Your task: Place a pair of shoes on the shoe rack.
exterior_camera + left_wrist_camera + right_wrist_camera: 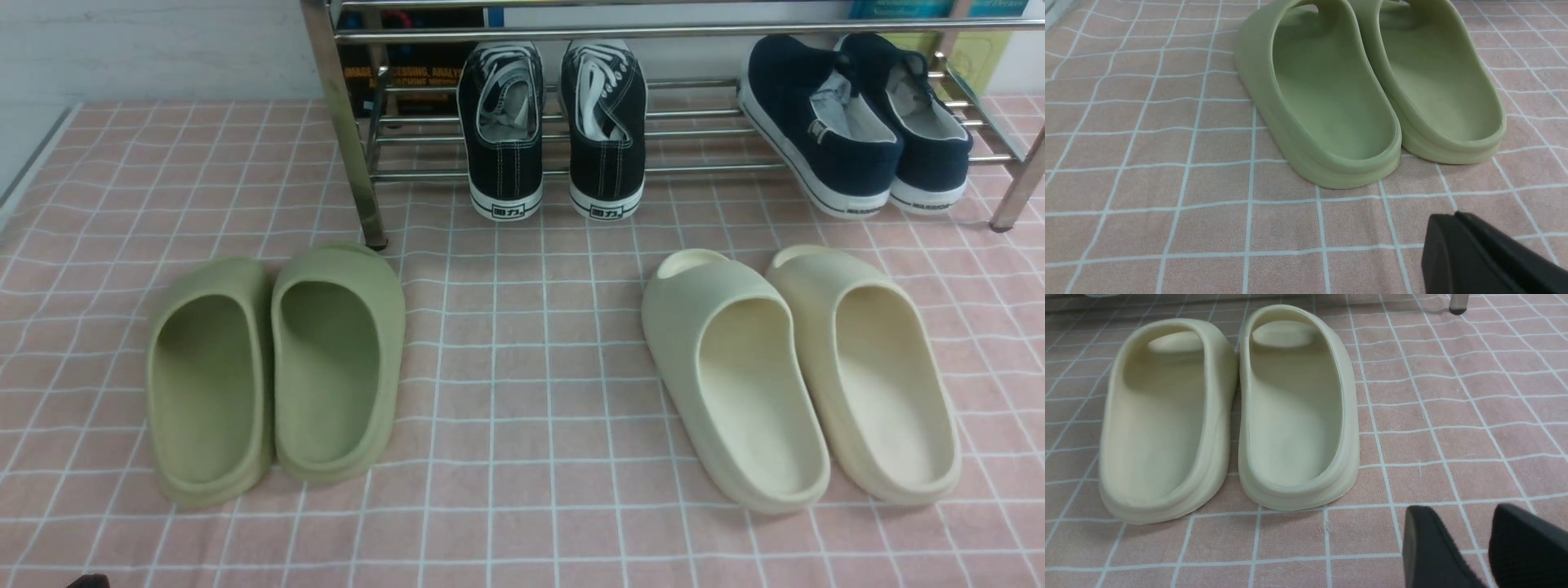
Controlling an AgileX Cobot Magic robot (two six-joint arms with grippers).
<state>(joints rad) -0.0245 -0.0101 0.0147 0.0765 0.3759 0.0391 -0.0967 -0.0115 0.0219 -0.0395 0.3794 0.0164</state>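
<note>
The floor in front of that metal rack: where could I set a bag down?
The best patch is the bare floor between the green slides and the cream slides. More is free left of the green pair. It's crowded where each pair sits side by side, and at the rack's right end, where navy shoes nearly fill the space.

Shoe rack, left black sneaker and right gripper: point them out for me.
Shoe rack (686, 30): front view, upper front bar.
Left black sneaker (508, 171): front view, heel.
Right gripper (1470, 535): right wrist view, between the fingertips.
</note>
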